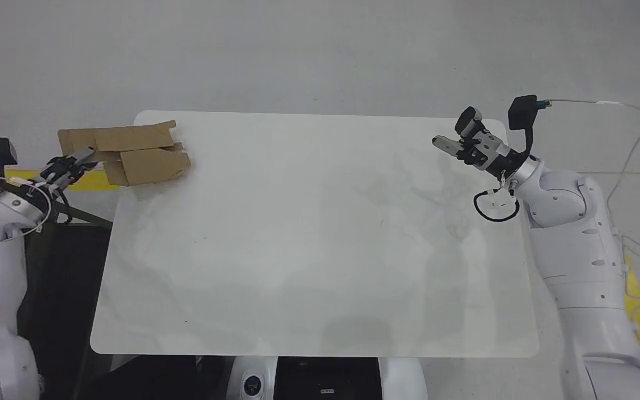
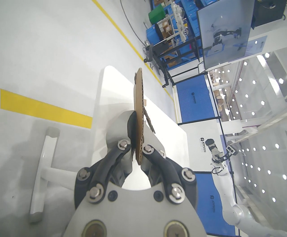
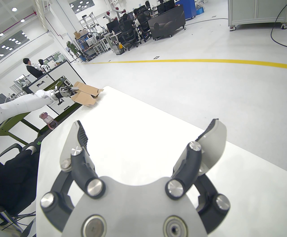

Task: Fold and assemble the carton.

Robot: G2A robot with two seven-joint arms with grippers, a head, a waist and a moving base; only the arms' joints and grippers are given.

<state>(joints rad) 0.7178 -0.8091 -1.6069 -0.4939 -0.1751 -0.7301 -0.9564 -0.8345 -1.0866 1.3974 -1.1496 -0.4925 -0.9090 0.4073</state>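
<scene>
Top camera looks down; wrist cameras share table and carton

Carton: plain brown cardboard, with a ribbed corrugated pattern along its cut edge. Table: white, with faint grey marbling across the top. Left gripper and right gripper: black and pale grey, with silver bolts. Floor: pale grey, marked with a yellow line. Background: blue panels, green bin.
</scene>
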